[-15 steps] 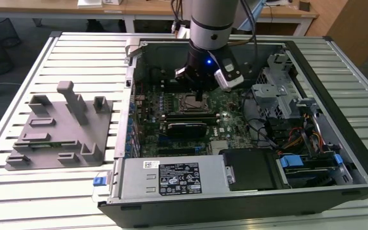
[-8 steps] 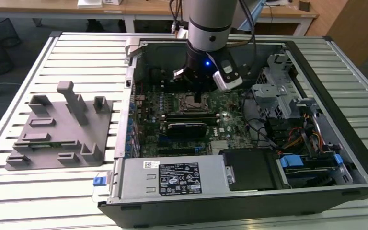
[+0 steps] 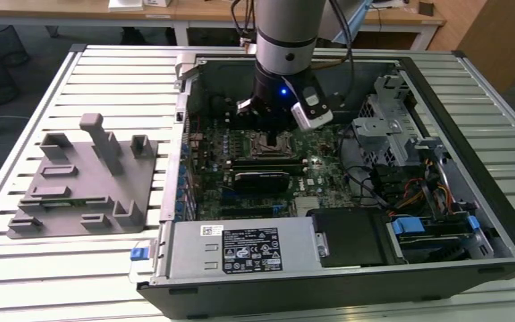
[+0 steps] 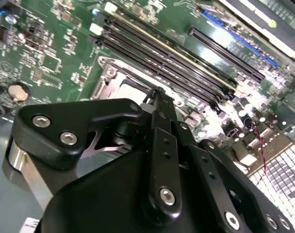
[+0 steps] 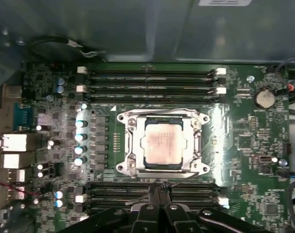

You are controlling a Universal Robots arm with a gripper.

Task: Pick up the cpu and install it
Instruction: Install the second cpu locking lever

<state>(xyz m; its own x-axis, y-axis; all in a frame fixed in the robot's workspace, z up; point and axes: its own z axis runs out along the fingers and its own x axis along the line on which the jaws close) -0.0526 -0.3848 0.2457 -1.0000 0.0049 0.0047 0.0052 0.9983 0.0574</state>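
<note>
A: Nearest first?

B: Black two-finger gripper [image 5: 160, 190], in the first wrist view. Fingers pressed together, clamped on nothing. Tips hanging over the near bank of long black memory slots [image 5: 113, 190].

A: And the chip?

B: Small square silver-topped cpu [image 5: 162, 143] with a thin tan edge, lying flat inside the square metal-framed socket [image 5: 125, 145], just beyond the fingertips. Square to the frame, no corner riding up. Probably seated, hence the empty grip.

A: Locked down?

B: Hard to say. Thin wire lever [image 5: 181, 180] slanting across the near slots beside the socket, seemingly unlatched. Top of the chip fully bare, so likely not clamped yet.

A: Past the socket?

B: Second bank of black memory slots [image 5: 147, 80] along the far edge of the green motherboard [image 5: 254, 160], round silver coin cell [image 5: 264, 98] near its far corner, then the grey case wall.

A: Overall layout?

B: Open black computer case [image 3: 499, 221] laid on its side on a slatted metal table [image 3: 25, 255], presumably to turn the board upward for a straight descent. Grey moulded parts fixture [image 3: 78, 181] well apart, toward the exterior view's left edge of the table.
</note>
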